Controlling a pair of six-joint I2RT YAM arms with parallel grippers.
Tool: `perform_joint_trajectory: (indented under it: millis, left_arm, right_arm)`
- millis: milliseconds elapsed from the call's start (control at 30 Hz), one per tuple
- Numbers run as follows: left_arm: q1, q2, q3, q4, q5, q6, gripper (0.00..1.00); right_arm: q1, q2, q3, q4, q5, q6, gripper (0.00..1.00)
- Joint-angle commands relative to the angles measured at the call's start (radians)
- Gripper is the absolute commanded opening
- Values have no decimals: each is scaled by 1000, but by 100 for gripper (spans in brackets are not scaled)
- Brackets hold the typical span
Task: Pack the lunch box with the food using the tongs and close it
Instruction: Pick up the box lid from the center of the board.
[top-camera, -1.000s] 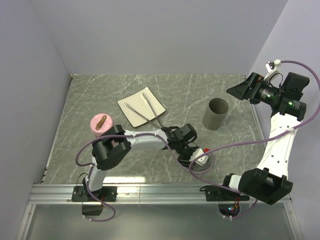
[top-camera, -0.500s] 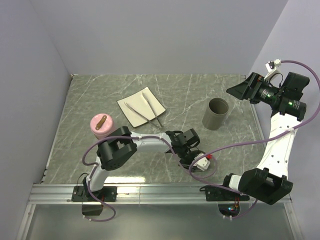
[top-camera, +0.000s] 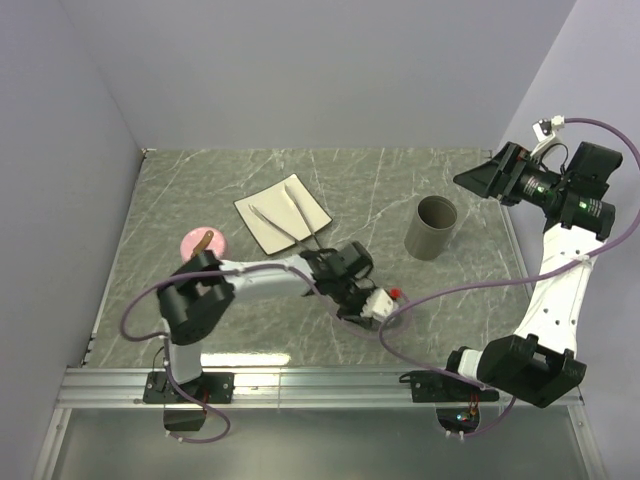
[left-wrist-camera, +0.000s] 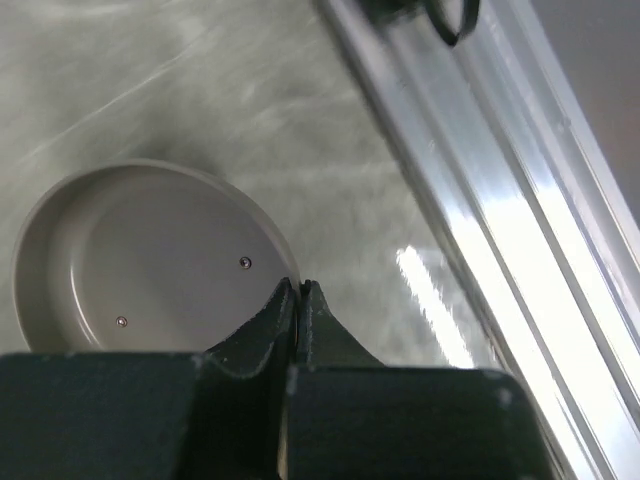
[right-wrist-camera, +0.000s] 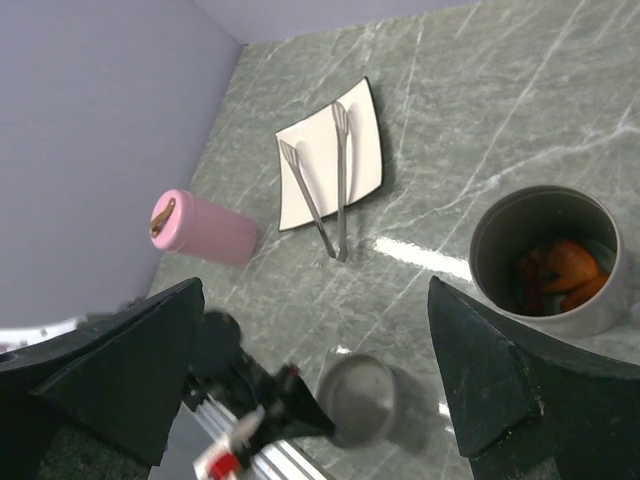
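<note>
The tongs (top-camera: 291, 224) (right-wrist-camera: 325, 190) lie on the white square plate (top-camera: 262, 227) (right-wrist-camera: 362, 155), with no gripper touching them. The lunch box, a grey cylindrical cup (top-camera: 431, 227) (right-wrist-camera: 500, 225), stands open at the right, with orange-brown food (right-wrist-camera: 560, 270) inside. Its round grey lid (left-wrist-camera: 140, 260) (right-wrist-camera: 360, 400) hangs just above the table. My left gripper (top-camera: 378, 302) (left-wrist-camera: 298, 287) is shut on the lid's rim. My right gripper (top-camera: 478, 180) (right-wrist-camera: 315, 290) hovers high at the right, open and empty.
A pink cylinder (top-camera: 200, 243) (right-wrist-camera: 205, 228) with a brown strap on top stands left of the plate. The metal rail (top-camera: 320, 380) (left-wrist-camera: 470, 200) runs along the near table edge, close to the left gripper. A purple cable (top-camera: 440, 295) loops across the table's right half.
My left gripper has shut on the lid's rim and moved left and away from the near rail with it. The right arm has stayed where it was.
</note>
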Motion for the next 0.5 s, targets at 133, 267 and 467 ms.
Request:
perform_joint_trajectory:
  millis: [133,267,467]
  left_arm:
    - [200,-288,-28,-4,228,-232,0]
    - [301,-371,13,45,383,-471,0]
    - [399,-513,-46,451,477,-1017,0]
  right_arm:
    - [-14,24,99,102,-87,54,100]
    - [-15,54,129,105,-96,40,100]
    - [-6,28,62,257,-122,114,100]
